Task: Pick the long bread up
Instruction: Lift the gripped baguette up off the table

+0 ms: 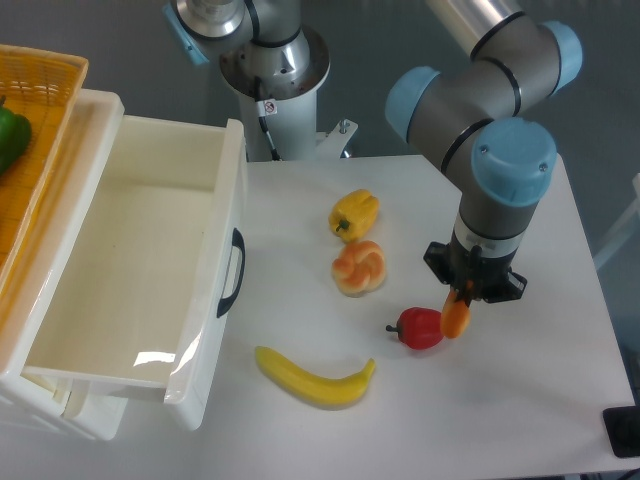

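The arm is reached in from the upper right, its wrist turned straight down. The gripper [461,296] is seen from above, its fingers closed on the long bread [456,318], which is held hanging downward.

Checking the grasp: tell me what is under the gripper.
An orange-brown end of the long bread hangs below the gripper, beside the red pepper. The gripper covers the rest of the bread, including the fingers' contact.

A red pepper [420,328] sits just beside the hanging long bread [455,317]. Bare tabletop [540,400] lies open to the bread's right. A banana [315,378] lies further left.
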Controlling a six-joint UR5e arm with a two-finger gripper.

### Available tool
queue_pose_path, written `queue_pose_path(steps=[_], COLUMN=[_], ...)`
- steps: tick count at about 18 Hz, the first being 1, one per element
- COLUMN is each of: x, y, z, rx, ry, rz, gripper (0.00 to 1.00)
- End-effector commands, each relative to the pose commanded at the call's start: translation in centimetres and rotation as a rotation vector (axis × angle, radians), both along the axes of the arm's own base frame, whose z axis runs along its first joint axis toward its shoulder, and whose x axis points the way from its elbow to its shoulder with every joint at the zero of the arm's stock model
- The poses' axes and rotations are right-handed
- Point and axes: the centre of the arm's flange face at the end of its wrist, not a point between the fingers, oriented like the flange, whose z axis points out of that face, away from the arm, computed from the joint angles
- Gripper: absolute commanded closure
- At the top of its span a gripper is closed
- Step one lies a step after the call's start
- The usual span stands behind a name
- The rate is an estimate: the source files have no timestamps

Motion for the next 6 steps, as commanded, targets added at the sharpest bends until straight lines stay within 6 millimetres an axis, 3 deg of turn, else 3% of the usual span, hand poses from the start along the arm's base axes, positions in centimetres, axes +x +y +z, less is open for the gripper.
queue_pose_path(steps=[6], x=[0.2], y=[-1.3], z=[0.6], rx=[-0.027], ry=[-0.021], rz=[-0.049], gripper=[1.00])
